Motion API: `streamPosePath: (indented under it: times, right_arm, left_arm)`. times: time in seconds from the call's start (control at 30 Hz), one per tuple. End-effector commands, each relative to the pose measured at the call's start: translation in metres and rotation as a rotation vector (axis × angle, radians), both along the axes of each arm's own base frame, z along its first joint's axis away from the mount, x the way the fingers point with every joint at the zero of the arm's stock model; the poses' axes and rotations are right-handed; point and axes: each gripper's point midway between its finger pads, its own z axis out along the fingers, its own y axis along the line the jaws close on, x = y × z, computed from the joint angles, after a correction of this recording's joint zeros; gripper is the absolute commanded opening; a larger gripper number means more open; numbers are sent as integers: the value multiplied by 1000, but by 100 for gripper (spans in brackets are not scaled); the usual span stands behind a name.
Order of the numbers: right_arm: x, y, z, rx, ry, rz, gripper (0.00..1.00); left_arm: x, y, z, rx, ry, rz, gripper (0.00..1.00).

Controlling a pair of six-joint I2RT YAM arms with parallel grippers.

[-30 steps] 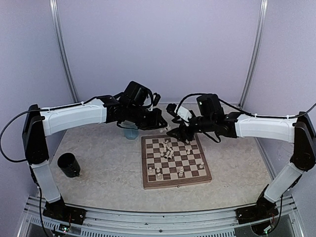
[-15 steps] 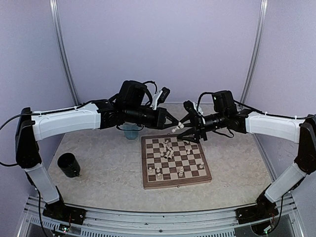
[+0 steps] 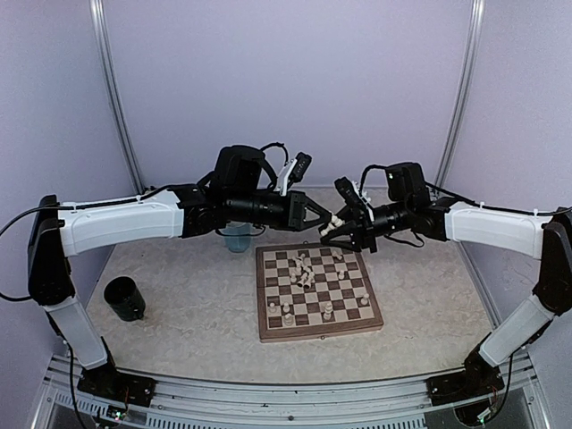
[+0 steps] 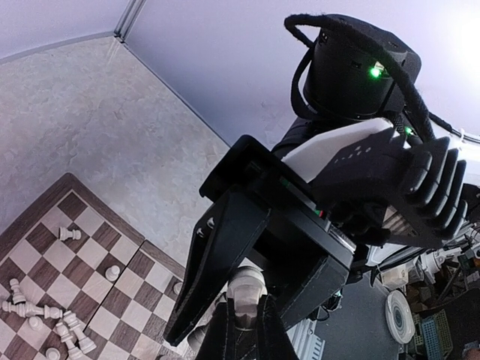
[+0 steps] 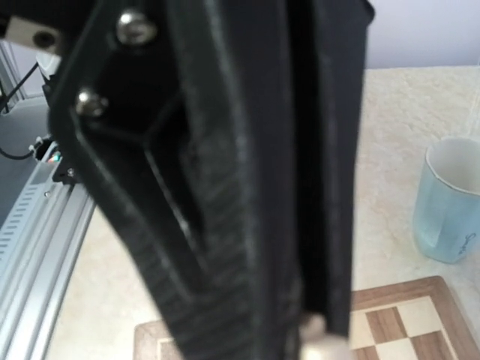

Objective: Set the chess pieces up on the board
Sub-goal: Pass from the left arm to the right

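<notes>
Two matte black grippers are meeting above the far rim of the checkered wooden board (image 3: 315, 337). The left gripper (image 3: 325, 217) is pinching a smooth cream chess piece (image 4: 246, 289). The right gripper (image 3: 336, 225) has its jaws flanking that piece, though whether they are gripping it is unclear. Other pieces (image 3: 306, 273) are lying scattered on the board. Script on the glossy blue cup (image 5: 450, 202) is too blurred to read.

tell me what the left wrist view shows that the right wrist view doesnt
Only the left wrist view: toppled chess pieces lying on the squares, and the right arm's wrist with its green light. Only the right wrist view: a pale blue cup. Both: a part of the board and a pale piece right at the fingers.
</notes>
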Motion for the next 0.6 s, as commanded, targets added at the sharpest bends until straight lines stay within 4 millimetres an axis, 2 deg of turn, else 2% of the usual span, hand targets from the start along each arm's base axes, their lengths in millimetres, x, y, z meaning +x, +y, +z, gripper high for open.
streamPosePath:
  times: [0.0,0.2,0.37,0.57]
  right_arm:
    - [-3,-2,22,49,13,6,25]
    - [4,-5,19,53,5,-26,4]
    - [5,-10,5,26,-2,-44,1]
    - [7,-11,-10,2,2,-49,1]
  left_arm:
    - [-8,1,24,-63,-31,-14,0]
    - [-7,5,30,-67,-44,10,0]
    - [-6,22,52,-65,-95,72,0]
    - [-12,64,80,-68,-147,187,0]
